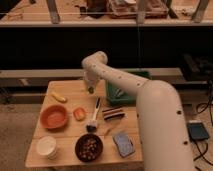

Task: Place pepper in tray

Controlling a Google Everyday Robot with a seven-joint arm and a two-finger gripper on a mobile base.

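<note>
The gripper (90, 87) is over the back part of the wooden table (67, 89), just left of the tray (120, 102) and outside its rim. Its fingers are pressed together on a small dark-green bit at their tips, which looks like the pepper (91, 91). The pepper sits right between the fingertips and pokes out a little below them. Whether it touches the wood cannot be told. The tray, dark green with a raised rim, is partly covered by the white arm that crosses over it. Farther left of the tray lies a small yellow curved item (59, 97). To the tray's front left are a round orange bowl (54, 116) and a chunky orange-red vegetable (79, 113). A dark-handled brush (94, 117) lies just in front of the tray's left corner, well apart from the fingers.
</note>
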